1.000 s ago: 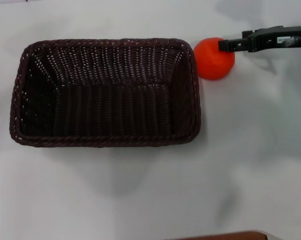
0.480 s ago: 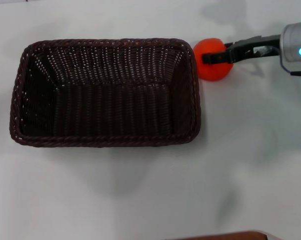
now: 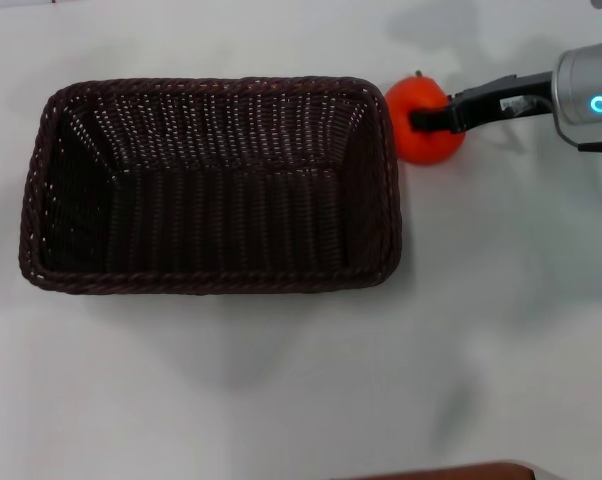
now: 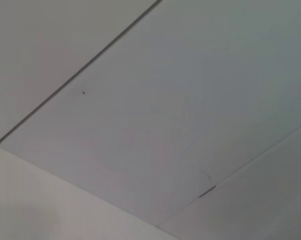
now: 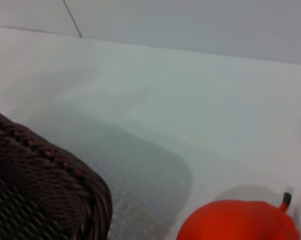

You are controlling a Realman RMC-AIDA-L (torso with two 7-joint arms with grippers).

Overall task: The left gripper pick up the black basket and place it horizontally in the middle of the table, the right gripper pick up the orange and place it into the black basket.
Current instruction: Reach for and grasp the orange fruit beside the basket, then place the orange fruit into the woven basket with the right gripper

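A white tabletop (image 3: 281,400) is seen from above, bare along its near edge. Farther back, toward the middle, the black basket (image 3: 211,185) is set lengthwise across the view, upright and empty, its braided rim unbroken. Just beside its far right corner the orange (image 3: 424,118) is found resting on the tabletop, almost touching the rim, with a small stem at its top. The right gripper (image 3: 418,120) is reached in from the right at the same depth, its dark finger laid across the orange; it appears narrowed around the fruit, though a firm hold cannot be confirmed. The left gripper is not shown in any view. A slip is judged possible if the round, smooth fruit is lifted with too light a grip. The basket could also be nudged by the fingers, since so little room is left beside the rim.
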